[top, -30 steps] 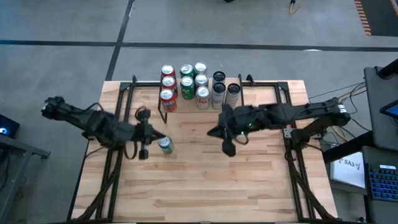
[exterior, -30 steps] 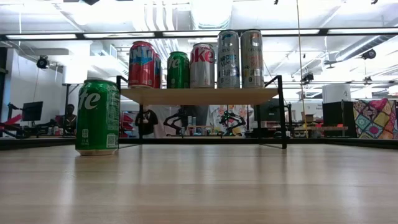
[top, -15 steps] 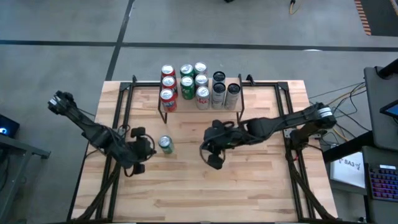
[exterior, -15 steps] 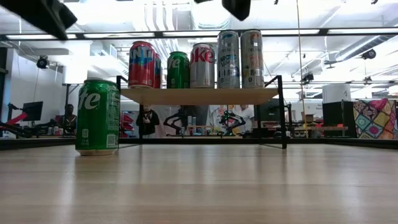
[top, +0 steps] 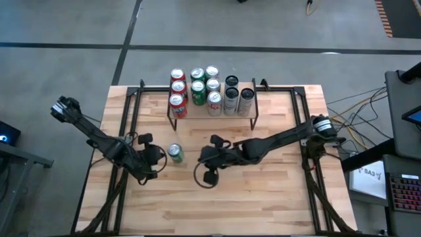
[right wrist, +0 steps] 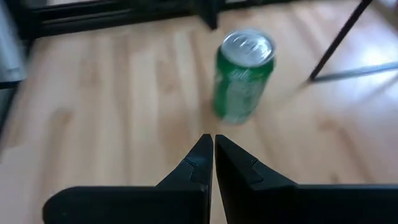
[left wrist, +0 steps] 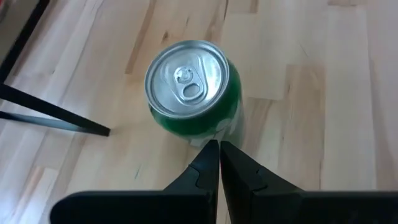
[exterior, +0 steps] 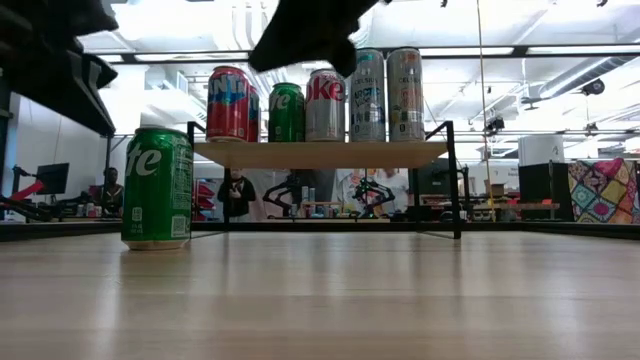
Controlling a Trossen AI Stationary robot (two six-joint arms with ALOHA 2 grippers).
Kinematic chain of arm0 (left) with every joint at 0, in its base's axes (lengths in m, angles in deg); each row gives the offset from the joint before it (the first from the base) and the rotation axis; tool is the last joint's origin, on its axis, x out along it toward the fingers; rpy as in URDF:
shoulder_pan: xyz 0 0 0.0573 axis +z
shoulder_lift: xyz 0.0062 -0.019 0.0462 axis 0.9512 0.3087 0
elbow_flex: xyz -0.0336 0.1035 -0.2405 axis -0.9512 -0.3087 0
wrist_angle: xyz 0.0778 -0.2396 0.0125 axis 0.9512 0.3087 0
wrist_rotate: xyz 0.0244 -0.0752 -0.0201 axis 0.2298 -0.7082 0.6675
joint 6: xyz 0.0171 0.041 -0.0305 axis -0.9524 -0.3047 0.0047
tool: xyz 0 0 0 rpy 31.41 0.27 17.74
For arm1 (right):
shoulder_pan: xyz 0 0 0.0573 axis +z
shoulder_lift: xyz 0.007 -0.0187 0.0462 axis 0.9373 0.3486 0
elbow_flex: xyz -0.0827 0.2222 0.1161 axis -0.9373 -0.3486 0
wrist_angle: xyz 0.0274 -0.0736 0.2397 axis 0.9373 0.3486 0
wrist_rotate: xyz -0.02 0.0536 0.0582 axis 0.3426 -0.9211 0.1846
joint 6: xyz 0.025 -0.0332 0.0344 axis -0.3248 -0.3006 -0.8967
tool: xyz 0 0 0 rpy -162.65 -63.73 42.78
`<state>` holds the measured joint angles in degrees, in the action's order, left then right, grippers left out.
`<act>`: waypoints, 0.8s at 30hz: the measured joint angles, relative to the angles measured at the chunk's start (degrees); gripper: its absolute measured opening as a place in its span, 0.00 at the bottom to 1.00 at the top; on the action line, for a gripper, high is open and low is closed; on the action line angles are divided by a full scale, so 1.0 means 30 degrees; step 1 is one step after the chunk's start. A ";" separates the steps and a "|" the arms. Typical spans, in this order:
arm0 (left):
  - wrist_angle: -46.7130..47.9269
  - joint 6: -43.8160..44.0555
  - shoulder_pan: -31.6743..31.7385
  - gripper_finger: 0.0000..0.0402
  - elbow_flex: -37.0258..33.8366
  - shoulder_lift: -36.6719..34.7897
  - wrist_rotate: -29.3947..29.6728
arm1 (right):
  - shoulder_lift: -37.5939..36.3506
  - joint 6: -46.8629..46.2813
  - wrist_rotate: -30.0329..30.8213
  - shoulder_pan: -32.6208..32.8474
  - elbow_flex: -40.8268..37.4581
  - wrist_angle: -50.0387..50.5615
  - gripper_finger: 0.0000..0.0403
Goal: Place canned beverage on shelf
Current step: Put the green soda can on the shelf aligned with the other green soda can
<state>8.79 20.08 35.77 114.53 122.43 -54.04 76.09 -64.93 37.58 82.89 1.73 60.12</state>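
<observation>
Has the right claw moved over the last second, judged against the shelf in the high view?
Yes. The right claw, shut, has swung away from the shelf toward the table's near edge and leftward, nearer the green can.

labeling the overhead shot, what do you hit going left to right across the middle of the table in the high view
left gripper → green can standing on the tabletop → right gripper. Both grippers are shut and hold nothing; the can stands between them, nearer the left one.
</observation>
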 joint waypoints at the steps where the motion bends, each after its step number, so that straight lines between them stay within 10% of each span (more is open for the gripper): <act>1: -0.0228 0.0007 0.0000 0.00 -0.0206 0.0000 0.0022 | 0.0328 0.0190 0.0644 0.0031 0.0000 -0.0539 0.02; 24: -0.2959 0.2410 0.0022 0.00 -0.3578 0.0044 0.3535 | 0.4224 0.0914 0.6308 0.0456 -0.5353 -1.5081 0.02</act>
<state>-0.09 27.31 35.84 103.79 122.56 -43.44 88.76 -62.19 56.50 84.26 -14.33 14.88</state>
